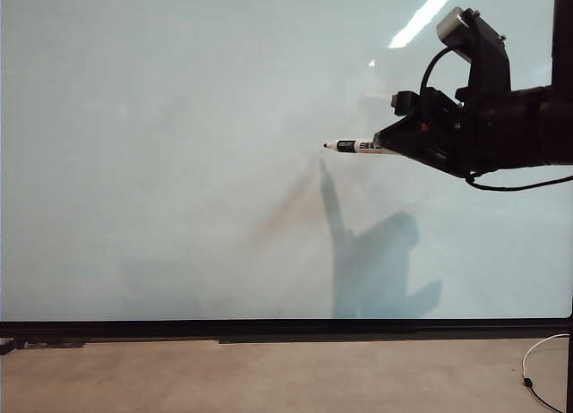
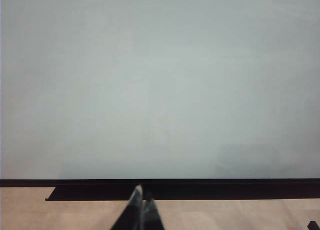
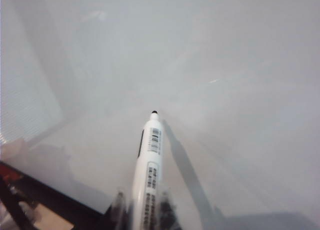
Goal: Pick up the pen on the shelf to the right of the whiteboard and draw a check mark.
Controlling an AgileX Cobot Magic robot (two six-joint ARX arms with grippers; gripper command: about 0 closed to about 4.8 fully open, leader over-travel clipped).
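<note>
Left hand [image 2: 142, 202] low near whiteboard's bottom frame, fingers pressed together, holding nothing. Right hand [image 1: 394, 144] raised at right side before whiteboard [image 1: 179, 162], fingers clamped on rear of pen [image 1: 354, 146]. Pen juts out level from right hand, dark tip ahead, pointing toward board's middle; contact with board unclear. Hand's shadow on board just below pen. Board surface bare, no stroke visible.

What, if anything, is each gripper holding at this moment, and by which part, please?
The right gripper, out in front of the whiteboard, holds the pen by its rear end, tip forward. The left gripper, low by the board's bottom edge, holds nothing.
</note>
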